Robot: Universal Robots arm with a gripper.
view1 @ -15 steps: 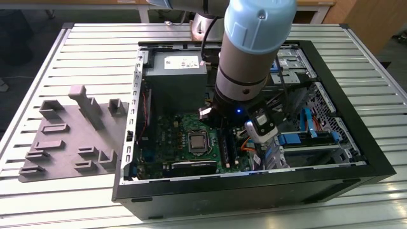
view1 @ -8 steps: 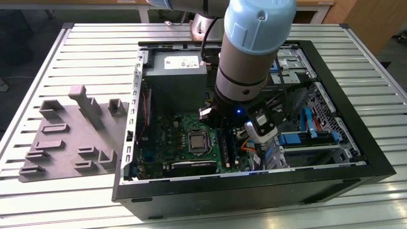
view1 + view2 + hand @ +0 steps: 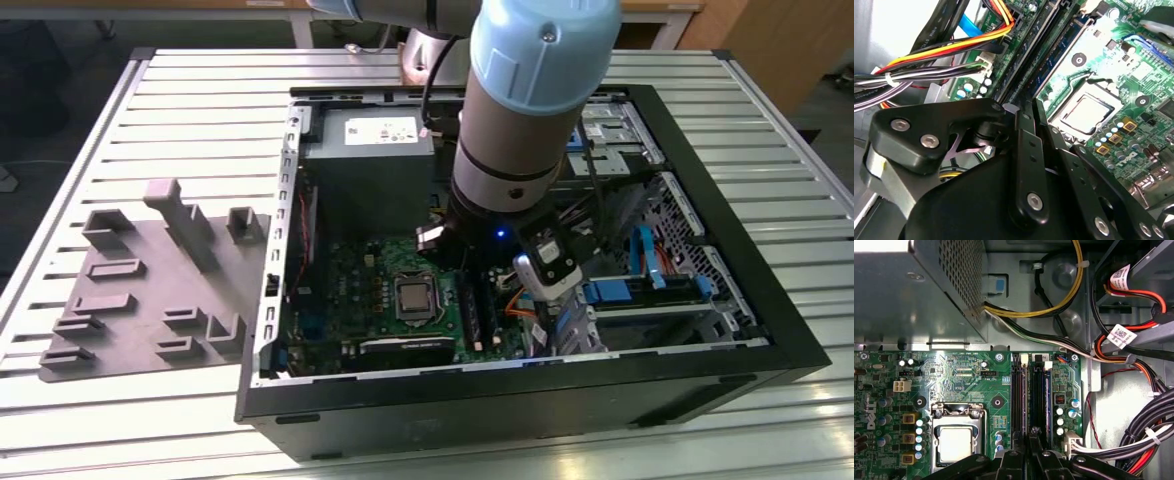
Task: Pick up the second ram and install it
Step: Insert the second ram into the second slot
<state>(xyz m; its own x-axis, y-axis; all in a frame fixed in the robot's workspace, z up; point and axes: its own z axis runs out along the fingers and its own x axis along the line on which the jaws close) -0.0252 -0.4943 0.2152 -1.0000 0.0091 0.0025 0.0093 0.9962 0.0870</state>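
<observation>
Thin dark blue ram upright in motherboard slot, hand above

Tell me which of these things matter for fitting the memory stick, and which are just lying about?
Part of the job:
- memory stick, standing in the board's slots
- end effector, low over those slots
- green motherboard

Just lying about:
- grey tray beside the computer case
- power supply box
- cable bundles
- processor
</observation>
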